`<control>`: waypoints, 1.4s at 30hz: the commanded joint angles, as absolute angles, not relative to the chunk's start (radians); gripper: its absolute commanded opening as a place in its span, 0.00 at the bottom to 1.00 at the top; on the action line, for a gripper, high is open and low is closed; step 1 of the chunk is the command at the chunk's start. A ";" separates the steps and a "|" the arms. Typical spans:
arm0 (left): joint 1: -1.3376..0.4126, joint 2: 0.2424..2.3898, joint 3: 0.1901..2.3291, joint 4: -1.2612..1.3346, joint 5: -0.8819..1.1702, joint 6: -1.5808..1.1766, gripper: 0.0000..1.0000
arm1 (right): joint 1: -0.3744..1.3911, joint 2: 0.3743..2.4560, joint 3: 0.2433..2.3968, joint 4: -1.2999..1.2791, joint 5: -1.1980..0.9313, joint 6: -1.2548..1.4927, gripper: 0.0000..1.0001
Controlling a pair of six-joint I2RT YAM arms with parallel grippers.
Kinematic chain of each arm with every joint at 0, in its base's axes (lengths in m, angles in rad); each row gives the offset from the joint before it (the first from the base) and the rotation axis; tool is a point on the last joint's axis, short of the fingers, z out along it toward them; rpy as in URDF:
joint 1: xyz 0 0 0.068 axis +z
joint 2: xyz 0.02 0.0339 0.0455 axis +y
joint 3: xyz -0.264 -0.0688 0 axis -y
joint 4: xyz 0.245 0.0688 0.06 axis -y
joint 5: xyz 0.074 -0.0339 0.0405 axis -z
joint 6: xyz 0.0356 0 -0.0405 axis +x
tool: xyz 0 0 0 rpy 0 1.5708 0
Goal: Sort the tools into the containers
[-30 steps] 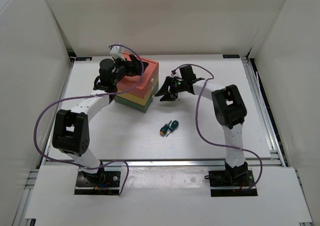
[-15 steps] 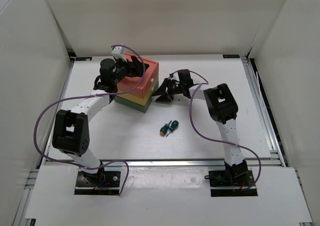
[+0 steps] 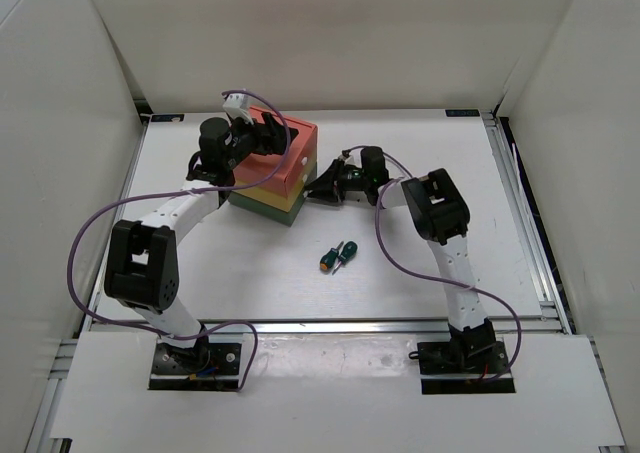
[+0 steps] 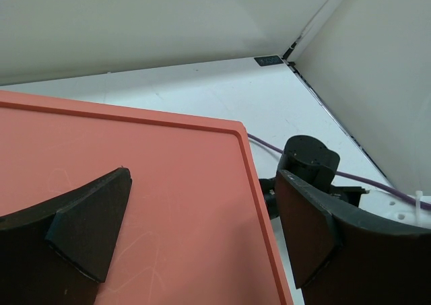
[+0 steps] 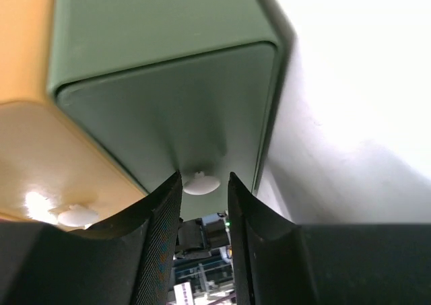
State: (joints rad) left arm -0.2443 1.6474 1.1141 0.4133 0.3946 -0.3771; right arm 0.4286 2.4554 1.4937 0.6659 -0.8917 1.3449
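The step in hand looks like opening the dark green bottom drawer (image 5: 168,110) of the stack, which sits at about 11 o'clock on the tabletop (image 3: 450,173). The right tool (image 3: 327,186) has its fingers narrowly apart on either side of that drawer's small white knob (image 5: 201,182), not yet clamped on it.

To do this well, it should close squarely on the knob and stay clear of the yellow middle drawer (image 5: 40,163) just above. The pull should then run straight out toward 3 o'clock, level with the tabletop, so the drawer slides rather than dragging the stack.

The left tool (image 4: 202,184) hangs spread wide over the salmon-red top box (image 4: 135,157), and pressing down there would steady the stack.

The two green screwdrivers lie loose at 5 o'clock from the stack.
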 commanded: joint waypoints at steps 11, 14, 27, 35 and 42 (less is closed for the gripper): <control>-0.247 1.718 0.988 0.061 0.411 -0.451 0.99 | 0.469 2.483 1.511 0.834 -0.907 1.433 0.44; -0.247 1.718 0.988 0.058 0.411 -0.453 0.99 | 0.482 2.497 1.519 0.856 -0.914 1.460 0.43; -0.248 1.718 0.988 0.058 0.414 -0.453 0.99 | 0.506 2.503 1.483 0.966 -0.924 1.549 0.03; -0.245 1.712 0.985 0.066 0.414 -0.451 0.99 | 0.473 2.427 1.398 0.890 -0.890 1.448 0.00; -0.245 1.706 0.976 0.078 0.411 -0.448 0.99 | 0.423 2.301 1.270 0.777 -0.865 1.350 0.00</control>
